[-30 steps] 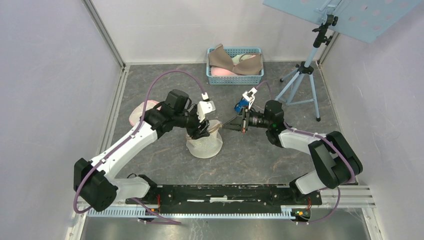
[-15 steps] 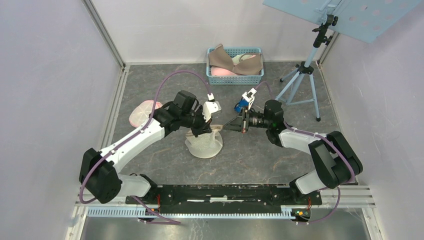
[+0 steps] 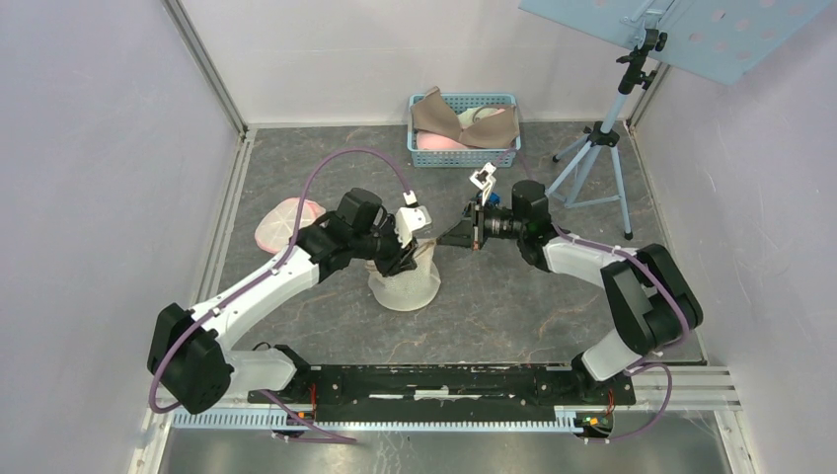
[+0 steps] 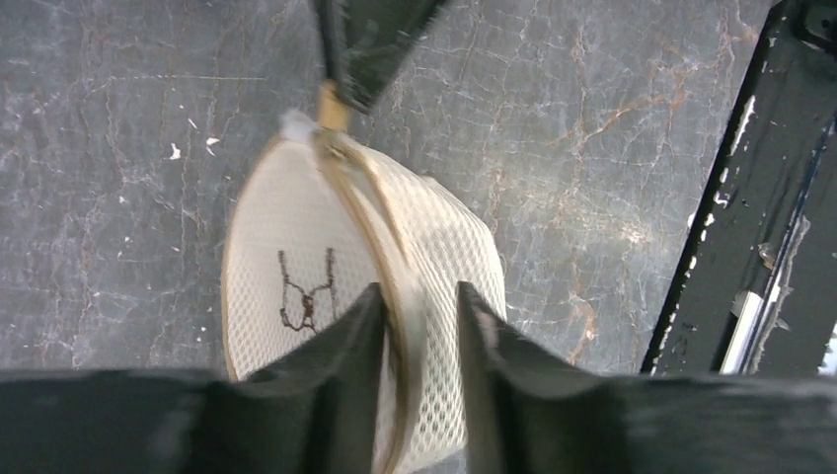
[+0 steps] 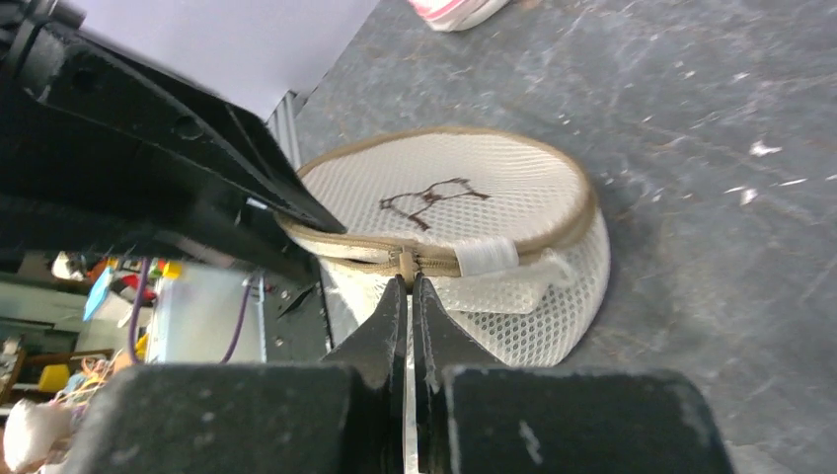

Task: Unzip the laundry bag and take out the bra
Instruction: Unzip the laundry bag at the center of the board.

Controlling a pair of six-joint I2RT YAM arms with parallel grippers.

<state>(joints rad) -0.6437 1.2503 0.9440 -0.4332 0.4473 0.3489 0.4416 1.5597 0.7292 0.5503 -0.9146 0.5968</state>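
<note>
One zipped laundry bag (image 3: 405, 286): right pincer (image 5: 408, 286) pinches its zipper pull (image 5: 404, 264), left pincer (image 4: 417, 292) stands apart astride its rim (image 4: 347, 163).

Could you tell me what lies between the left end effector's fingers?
The tan zipper edge of the laundry bag runs between them, shown in the left wrist view.

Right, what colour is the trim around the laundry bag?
Tan trim on white mesh bag; clearest in the right wrist view.
</note>
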